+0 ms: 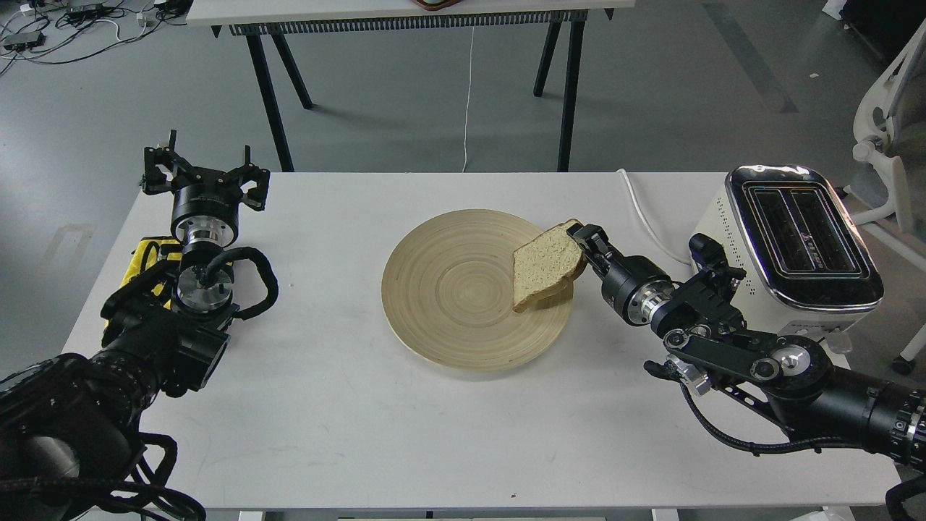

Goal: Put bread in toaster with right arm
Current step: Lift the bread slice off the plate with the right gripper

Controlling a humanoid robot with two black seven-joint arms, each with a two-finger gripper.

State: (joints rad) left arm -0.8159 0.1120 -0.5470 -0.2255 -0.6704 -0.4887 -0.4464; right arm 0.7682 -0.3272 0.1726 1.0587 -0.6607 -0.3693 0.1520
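A slice of speckled tan bread [544, 266] with a brown crust stands tilted over the right side of a round wooden plate [448, 304]. My right gripper [581, 244] reaches in from the right and is shut on the bread's right edge, lifting that side. The cream-white toaster [796, 250] with a chrome top and two empty slots stands at the table's right edge, behind my right arm. My left gripper [204, 176] is open and empty at the table's far left corner.
A yellow item [145, 259] lies under my left arm at the table's left edge. A white cable [644, 217] runs from the toaster to the table's back edge. Another table stands behind, and a white chair [890, 137] at the far right.
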